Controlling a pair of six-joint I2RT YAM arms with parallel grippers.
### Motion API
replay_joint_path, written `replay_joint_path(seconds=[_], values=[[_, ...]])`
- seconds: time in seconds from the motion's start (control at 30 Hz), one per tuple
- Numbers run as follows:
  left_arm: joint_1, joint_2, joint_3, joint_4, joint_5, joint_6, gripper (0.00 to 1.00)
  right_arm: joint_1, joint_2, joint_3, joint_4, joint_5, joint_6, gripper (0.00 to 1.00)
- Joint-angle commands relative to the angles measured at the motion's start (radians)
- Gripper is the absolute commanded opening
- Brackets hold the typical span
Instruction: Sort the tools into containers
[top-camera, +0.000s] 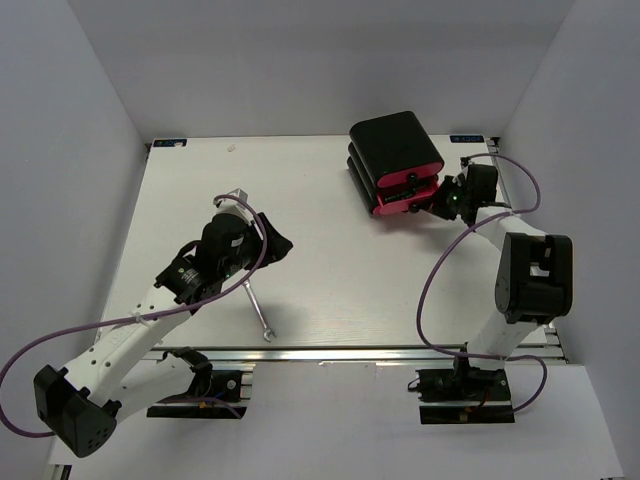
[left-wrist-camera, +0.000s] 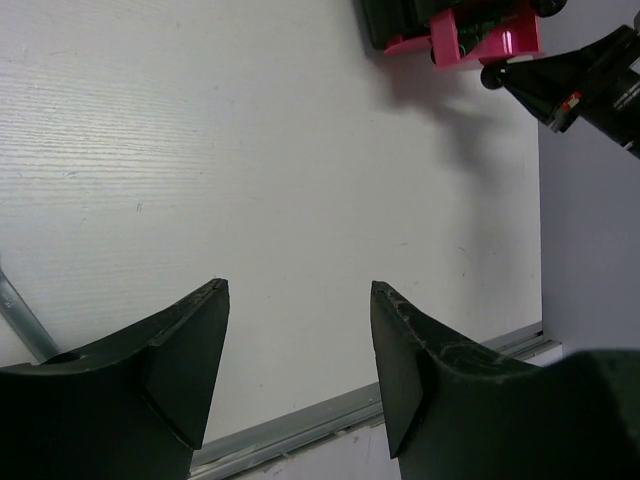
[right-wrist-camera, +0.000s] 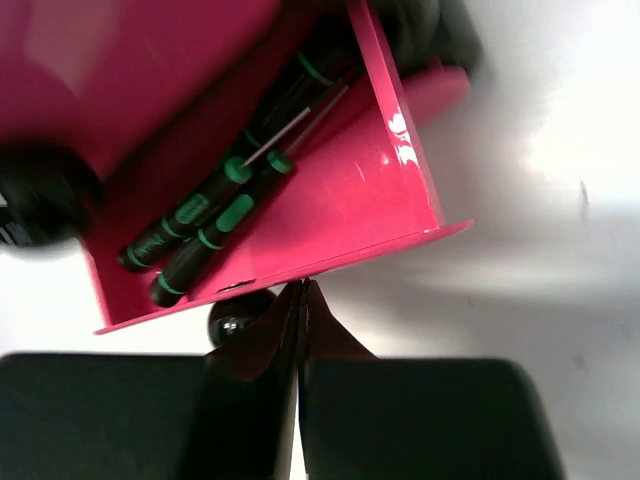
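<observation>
The stack of black drawers (top-camera: 395, 150) with pink fronts stands at the back right. One pink drawer (right-wrist-camera: 330, 190) is pulled out and holds two or three green-and-black screwdrivers (right-wrist-camera: 205, 225). My right gripper (top-camera: 438, 207) is shut, its tips (right-wrist-camera: 303, 288) touching the drawer's front panel from outside, with the black knob (right-wrist-camera: 235, 325) just beside them. A silver wrench (top-camera: 257, 308) lies near the table's front edge. My left gripper (top-camera: 276, 246) is open and empty (left-wrist-camera: 300, 290), to the upper right of the wrench. The wrench shaft shows at the left edge of the left wrist view (left-wrist-camera: 20, 318).
The metal rail (top-camera: 380, 352) runs along the table's front edge. Grey walls close in the left, back and right sides. The drawer stack (left-wrist-camera: 470, 35) and my right gripper (left-wrist-camera: 580, 80) show far off in the left wrist view.
</observation>
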Motion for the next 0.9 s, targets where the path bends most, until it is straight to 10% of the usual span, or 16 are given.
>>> replay_joint_path(seconds=[0.0, 0.53, 0.87], values=[[0.000, 0.000, 0.005, 0.005, 0.003, -0.009, 0.68, 0.011, 0.060, 0.100, 0.116, -0.077, 0.079, 0.00], [0.002, 0.029, -0.007, -0.004, 0.007, -0.021, 0.69, 0.022, 0.209, 0.194, 0.228, -0.175, 0.105, 0.12], [0.002, 0.008, -0.041, -0.053, -0.004, -0.033, 0.69, 0.015, 0.208, 0.068, 0.219, -0.261, -0.038, 0.50]])
